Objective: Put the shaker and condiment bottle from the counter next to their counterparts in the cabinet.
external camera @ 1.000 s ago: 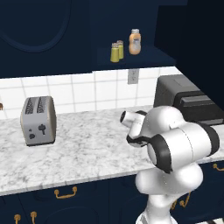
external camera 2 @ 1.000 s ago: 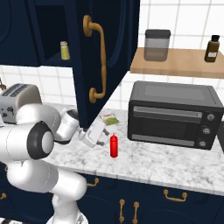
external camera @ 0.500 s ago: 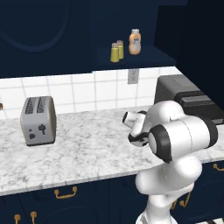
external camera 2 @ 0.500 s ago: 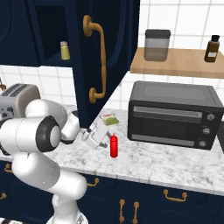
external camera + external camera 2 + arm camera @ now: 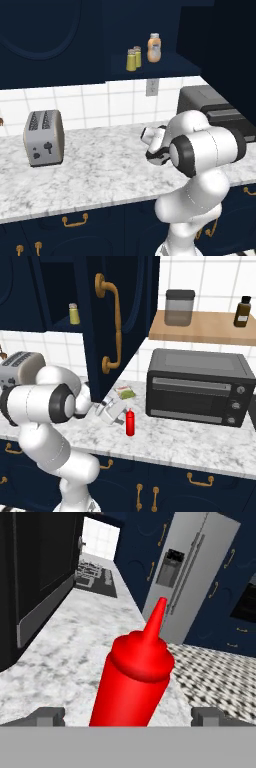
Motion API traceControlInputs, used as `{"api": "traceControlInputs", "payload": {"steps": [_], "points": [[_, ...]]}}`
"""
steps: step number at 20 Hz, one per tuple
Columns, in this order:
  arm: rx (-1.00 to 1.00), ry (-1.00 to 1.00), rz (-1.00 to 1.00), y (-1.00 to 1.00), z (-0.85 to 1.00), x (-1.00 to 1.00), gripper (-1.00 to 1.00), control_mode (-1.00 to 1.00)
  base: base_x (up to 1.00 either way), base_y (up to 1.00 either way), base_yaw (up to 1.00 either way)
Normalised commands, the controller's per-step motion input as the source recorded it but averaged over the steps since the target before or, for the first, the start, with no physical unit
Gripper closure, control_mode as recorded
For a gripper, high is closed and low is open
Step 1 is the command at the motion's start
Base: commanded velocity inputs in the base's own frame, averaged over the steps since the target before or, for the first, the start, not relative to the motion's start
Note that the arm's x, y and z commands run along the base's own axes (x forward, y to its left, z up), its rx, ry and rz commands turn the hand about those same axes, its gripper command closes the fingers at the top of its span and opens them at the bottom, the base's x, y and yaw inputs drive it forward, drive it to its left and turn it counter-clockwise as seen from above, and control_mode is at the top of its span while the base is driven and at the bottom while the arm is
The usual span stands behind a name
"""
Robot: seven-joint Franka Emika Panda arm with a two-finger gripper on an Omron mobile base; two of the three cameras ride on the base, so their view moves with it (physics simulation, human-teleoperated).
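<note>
I've got the gripper (image 5: pixel 114 412) low over the marble worktop (image 5: pixel 200 443), just beside the open cabinet door (image 5: pixel 117 321), and its jaws stand wide with nothing held. In the hand view the condiment bottle (image 5: pixel 134 679) looms right in front of me, sitting between the two fingertips (image 5: pixel 49 716) with clear space on either side, its pointed nozzle leaning a touch toward the steel fridge (image 5: pixel 192 572) beyond. From the right base view the condiment bottle (image 5: pixel 130 422) stands upright on the worktop, just in front of the gripper and left of the black toaster oven (image 5: pixel 197 387). A small green-and-white packet (image 5: pixel 124 391) lies behind it, near the door.

Up in the cabinet (image 5: pixel 150 67), on the dark shelf, I see two olive-yellow shakers (image 5: pixel 133 59) standing side by side, nearly touching, with the orange-tan bottle (image 5: pixel 154 48) just to their right. The right base view catches one shaker (image 5: pixel 74 313) on that shelf past the door edge.

A silver toaster (image 5: pixel 44 137) sits well off to the left on the worktop. A grey-lidded jar (image 5: pixel 179 307) and a brown bottle (image 5: pixel 242 311) rest on the wooden shelf (image 5: pixel 205 328) above the oven.
</note>
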Motion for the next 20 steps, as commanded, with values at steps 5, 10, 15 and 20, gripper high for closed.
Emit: {"api": "traceControlInputs", "payload": {"steps": [5, 10, 15, 20], "points": [[0.00, 0.09, -0.03, -0.03, -0.03, -0.01, -1.00, -1.00, 0.00, 0.00, 0.00], [0.00, 0.01, 0.00, -0.31, 0.00, -0.01, -1.00, -1.00, 0.00, 0.00, 0.00], [0.00, 0.00, 0.00, -0.30, 0.00, -0.06, 1.00, -1.00, 0.00, 0.00, 0.00], [0.00, -0.06, 0.06, -0.05, 0.11, -0.05, 1.00, -1.00, 0.00, 0.00, 0.00]]}}
